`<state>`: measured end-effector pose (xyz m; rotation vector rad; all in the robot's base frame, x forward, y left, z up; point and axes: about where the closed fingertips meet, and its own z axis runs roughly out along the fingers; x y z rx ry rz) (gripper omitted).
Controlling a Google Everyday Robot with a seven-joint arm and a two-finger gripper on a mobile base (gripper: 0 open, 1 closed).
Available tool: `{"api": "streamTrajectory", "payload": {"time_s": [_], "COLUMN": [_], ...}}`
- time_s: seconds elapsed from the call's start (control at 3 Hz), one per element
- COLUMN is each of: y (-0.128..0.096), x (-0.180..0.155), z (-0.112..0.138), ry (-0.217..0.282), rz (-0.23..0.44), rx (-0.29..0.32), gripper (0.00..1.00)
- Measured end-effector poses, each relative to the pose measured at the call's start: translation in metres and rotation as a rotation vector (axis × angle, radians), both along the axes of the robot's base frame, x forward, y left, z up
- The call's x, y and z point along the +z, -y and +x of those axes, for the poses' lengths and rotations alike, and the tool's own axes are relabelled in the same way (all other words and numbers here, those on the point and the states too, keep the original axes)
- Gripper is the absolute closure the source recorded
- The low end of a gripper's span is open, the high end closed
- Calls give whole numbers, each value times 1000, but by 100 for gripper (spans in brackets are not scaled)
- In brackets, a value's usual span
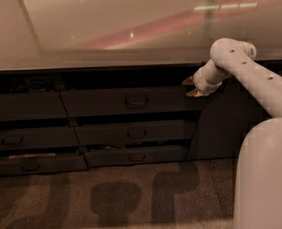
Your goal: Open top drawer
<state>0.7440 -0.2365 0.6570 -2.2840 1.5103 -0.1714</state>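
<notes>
Just left of gripper [190, 88] (fingers apart), top drawer [98, 102].

I'm working in dim, warm light. The pale glossy countertop [107, 27] takes most of it and carries a pink streak of glare and a greenish bright bar. Under its edge the wide dark grey top drawer [131, 101] sits in deep shade. Soft shadows blotch the speckled brown carpet [60, 199]. The white arm's gripper [192, 87], at that drawer's right end, shows 2 faintly lit tan fingertips [187, 81] apart.
</notes>
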Motion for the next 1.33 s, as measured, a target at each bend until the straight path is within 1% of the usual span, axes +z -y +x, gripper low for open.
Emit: {"api": "streamTrajectory", "payload": {"time_s": [0.33, 1.33], "y": [0, 0], "x": [0, 5], "z": [0, -3], "ry": [0, -1], "rz": [0, -5], "rx": [0, 3], "gripper": [100, 100]}}
